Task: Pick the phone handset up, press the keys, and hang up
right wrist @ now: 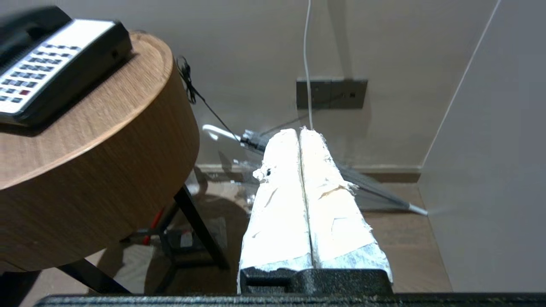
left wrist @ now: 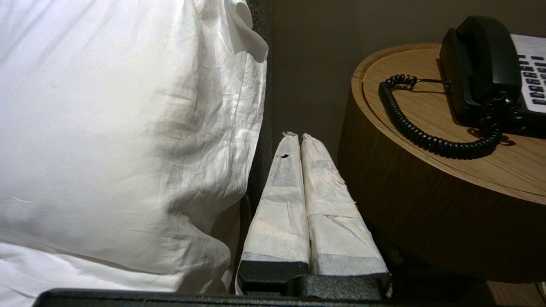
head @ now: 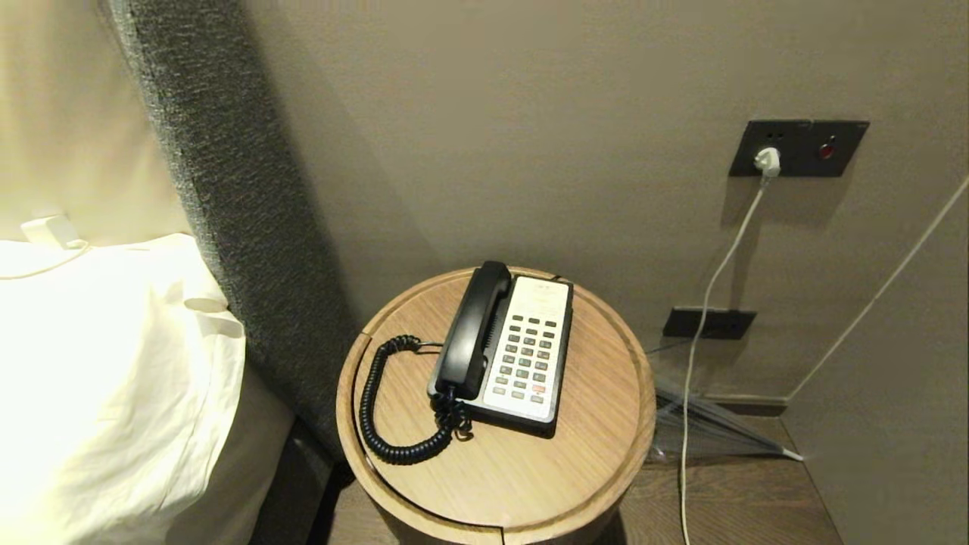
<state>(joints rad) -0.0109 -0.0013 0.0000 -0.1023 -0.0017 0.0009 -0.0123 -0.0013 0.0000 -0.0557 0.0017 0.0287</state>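
— One phone, and the phone handset [head: 473,331] lies in its cradle on the left side of the phone base [head: 530,356], its coiled cord [head: 386,409] looping out to the left over the tabletop. The keys [head: 526,356] sit in rows on the white faceplate just to the right of the handset, one red button near the front edge.

— What does it stand on?

— The round wooden side table [head: 590,454], with a raised rim; the phone sits near the middle, toward the wall. A beige wall [head: 530,151] stands behind it, carrying a dark socket plate [head: 799,147] with a white plug and a white cable [head: 704,303] hanging to the wood floor. A white pillow [head: 98,363] and a grey upholstered headboard [head: 227,189] are on the left.

— And the grippers?

— Neither shows in the head view. The left gripper [left wrist: 297,135] has its white-wrapped fingers [left wrist: 279,204] pressed together, holding nothing. It hangs just above the tabletop's level, between the pillow and the table's curved side, with the handset up and to its right, well apart.

— The right one?

— The right gripper [right wrist: 298,130] is likewise pressed closed and empty, about level with the tabletop, with the table and the keys to its left, pointing toward a lower wall plate [right wrist: 332,94].
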